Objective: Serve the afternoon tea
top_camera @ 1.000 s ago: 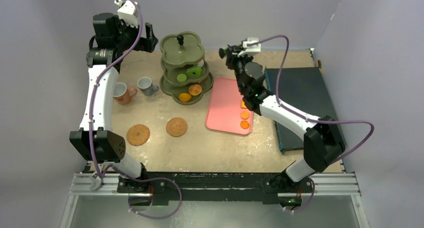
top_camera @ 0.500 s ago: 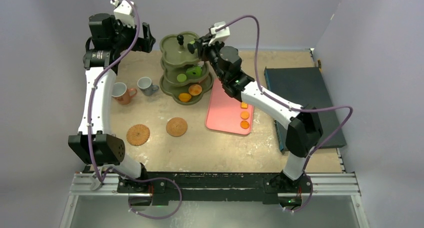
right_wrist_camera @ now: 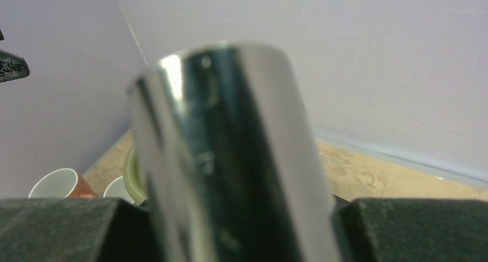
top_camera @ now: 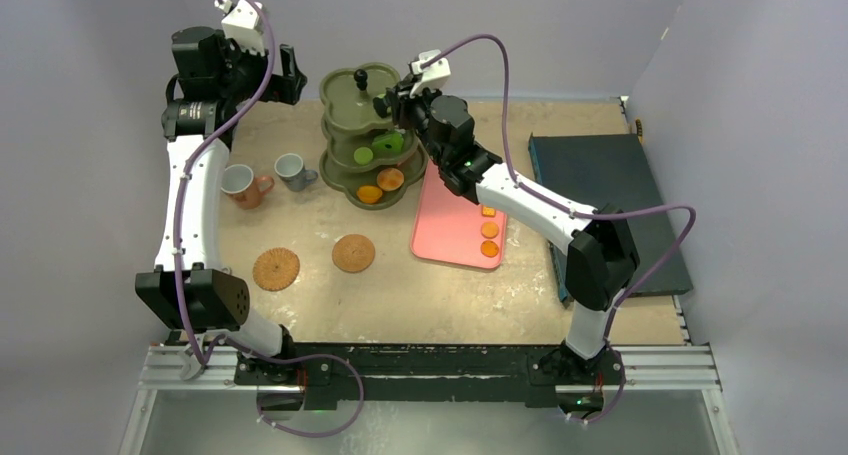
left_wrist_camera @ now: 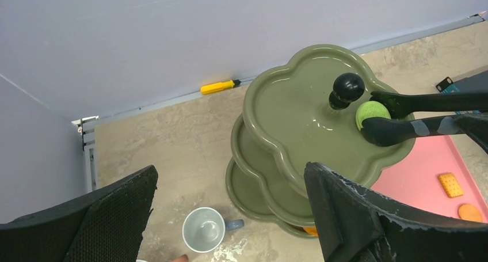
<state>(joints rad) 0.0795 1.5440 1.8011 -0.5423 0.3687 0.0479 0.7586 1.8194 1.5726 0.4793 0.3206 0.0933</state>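
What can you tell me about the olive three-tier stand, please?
The stand looks like glossy olive plastic: three clover-shaped tiers, widening downward, under a black knob. It stands upright toward the back of the table. The middle tier carries green pastries, the bottom orange ones; black tongs hold a green pastry over the top tier, beside the knob.

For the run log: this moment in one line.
left gripper: open, empty | right gripper: holding tongs | tongs: green pastry over stand top tier
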